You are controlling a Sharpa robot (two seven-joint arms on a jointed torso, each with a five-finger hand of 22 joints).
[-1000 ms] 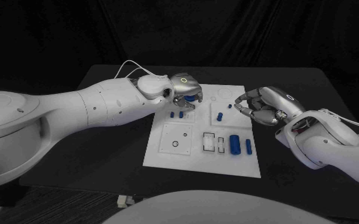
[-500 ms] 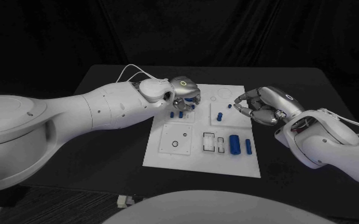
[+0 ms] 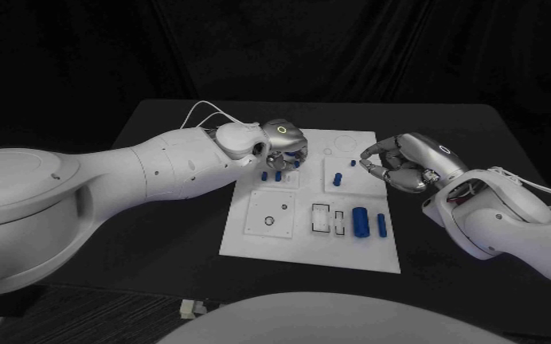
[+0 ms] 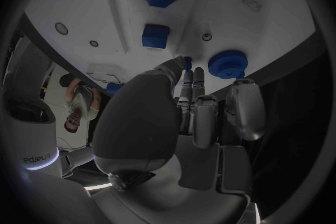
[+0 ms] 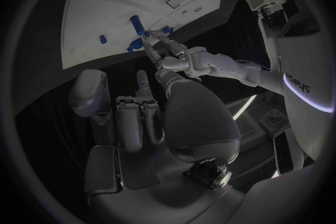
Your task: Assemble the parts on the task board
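The left hand (image 3: 281, 143) hangs over the far corner of the board (image 3: 275, 242), fingers (image 4: 198, 117) pointing down beside a blue gear (image 4: 225, 63), near it but not clearly gripping; whether they hold anything I cannot tell. Two blue blocks (image 4: 155, 35) sit just on the near side of the gear, probably waiting their turn. The right hand (image 3: 404, 162) hovers at the board's right edge, fingers curled in, seemingly holding nothing, likely keeping clear.
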